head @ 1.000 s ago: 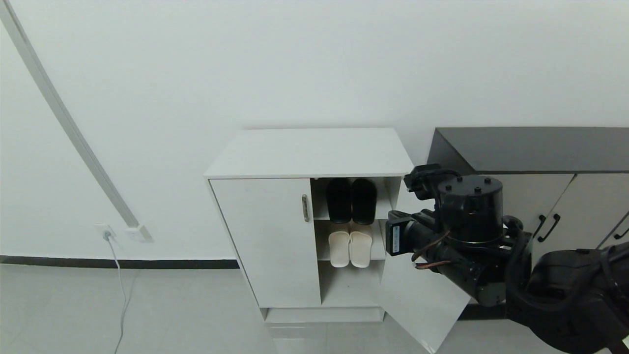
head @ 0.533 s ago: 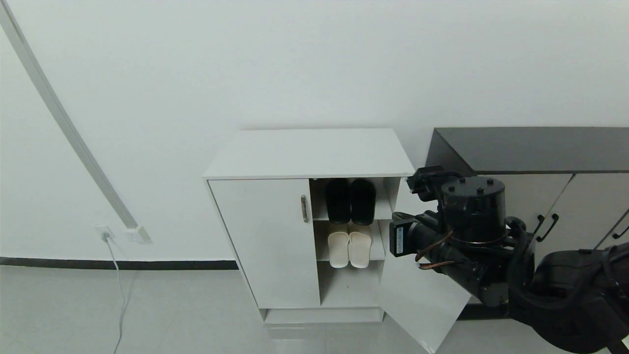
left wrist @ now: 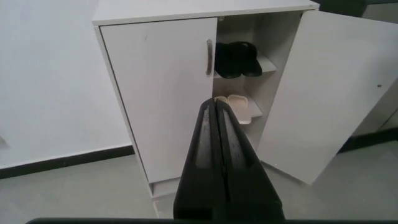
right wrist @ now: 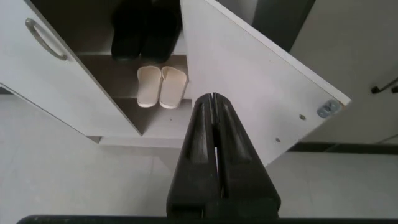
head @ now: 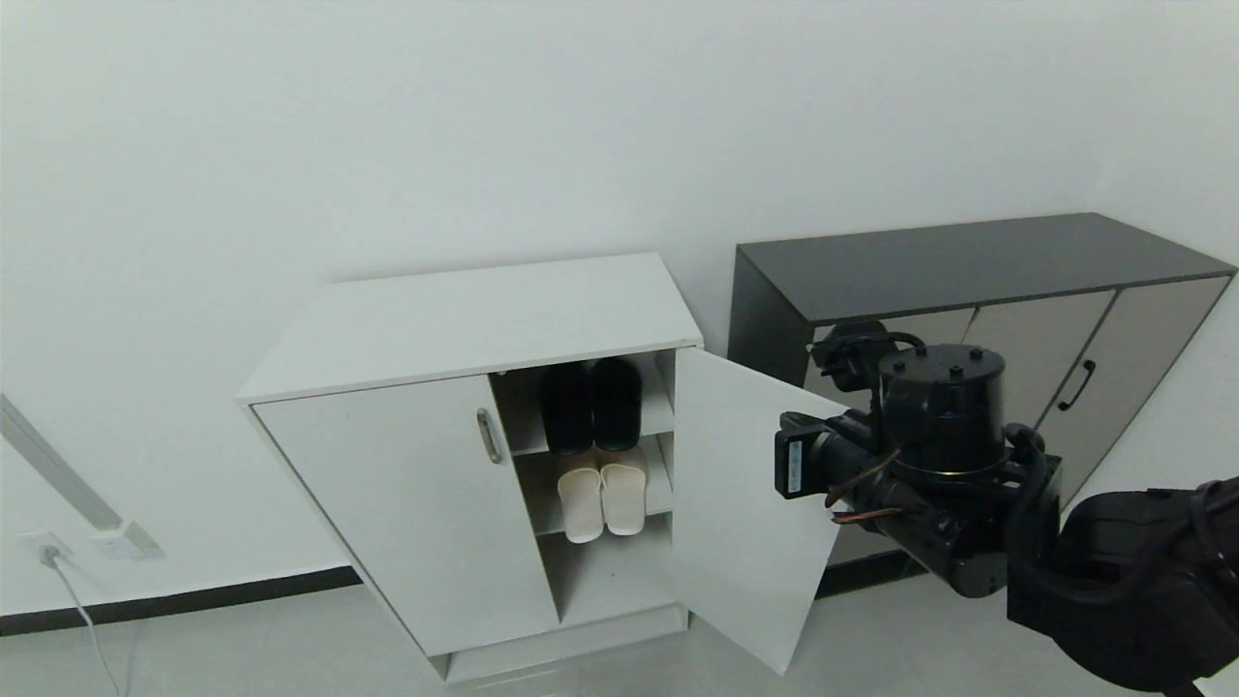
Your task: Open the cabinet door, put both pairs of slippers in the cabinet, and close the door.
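A white two-door cabinet stands against a wall. Its left door is closed, and its right door is swung wide open.

Inside, a pair of black slippers sits on the upper shelf. A pair of cream slippers sits on the shelf below it, toes pointing outward. Both pairs are already stowed, so the step in hand appears to be closing the door.

The right hand has its fingers pressed together and holds nothing. The open door lies just ahead of it and below, near the door's free edge, and no contact can be made out. The slippers lie beyond the door, deeper in the cabinet.

The left hand is likewise closed and empty. It hangs well back from the cabinet, pointing toward the cream slippers and the closed door's metal handle.

A dark sideboard stands on the far side of the right arm.

The next move likely calls for placing the right hand against the door's outer face near the free edge. It would then push the door in an arc toward the cabinet until it sits flush, staying clear of the sideboard.
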{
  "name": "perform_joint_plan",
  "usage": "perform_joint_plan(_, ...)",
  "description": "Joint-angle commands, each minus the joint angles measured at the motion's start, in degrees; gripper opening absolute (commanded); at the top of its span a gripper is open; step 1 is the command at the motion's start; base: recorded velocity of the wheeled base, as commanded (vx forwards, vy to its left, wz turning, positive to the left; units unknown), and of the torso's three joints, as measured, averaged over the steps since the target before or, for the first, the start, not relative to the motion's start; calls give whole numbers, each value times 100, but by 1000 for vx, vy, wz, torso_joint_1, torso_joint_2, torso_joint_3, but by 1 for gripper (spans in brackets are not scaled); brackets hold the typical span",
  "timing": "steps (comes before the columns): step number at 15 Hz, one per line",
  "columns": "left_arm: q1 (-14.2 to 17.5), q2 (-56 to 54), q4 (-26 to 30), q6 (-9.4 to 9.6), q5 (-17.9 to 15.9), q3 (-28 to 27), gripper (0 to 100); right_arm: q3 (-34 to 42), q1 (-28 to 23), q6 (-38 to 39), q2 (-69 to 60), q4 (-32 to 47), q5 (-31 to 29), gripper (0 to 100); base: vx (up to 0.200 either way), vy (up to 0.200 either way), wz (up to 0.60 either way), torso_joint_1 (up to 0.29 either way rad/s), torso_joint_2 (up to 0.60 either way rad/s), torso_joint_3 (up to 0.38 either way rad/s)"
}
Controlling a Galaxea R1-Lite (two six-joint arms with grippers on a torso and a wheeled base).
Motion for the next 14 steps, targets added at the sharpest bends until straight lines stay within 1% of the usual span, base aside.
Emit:
perform_joint_plan(1, -1, 5, 1, 2, 4, 0, 0, 3, -9, -3, 61, 4, -3, 0, 0, 0, 0, 0, 0, 0)
perform_joint_plan(6, -1, 5, 1, -24, 4, 0, 0, 12, -18, -74, 61, -5, -3, 0, 0, 0, 0, 0, 0, 0)
perform_joint_plan(11, -1, 5, 1, -24, -5, 0, 0, 12, -18, -83, 70, -5, 6, 0, -200, 0, 0, 6, 5, 2)
perform_joint_plan(14, -1, 5, 1, -42, 4, 0, 0, 12, -79, -126, 105, -5, 32, 0, 0, 0, 0, 0, 0, 0)
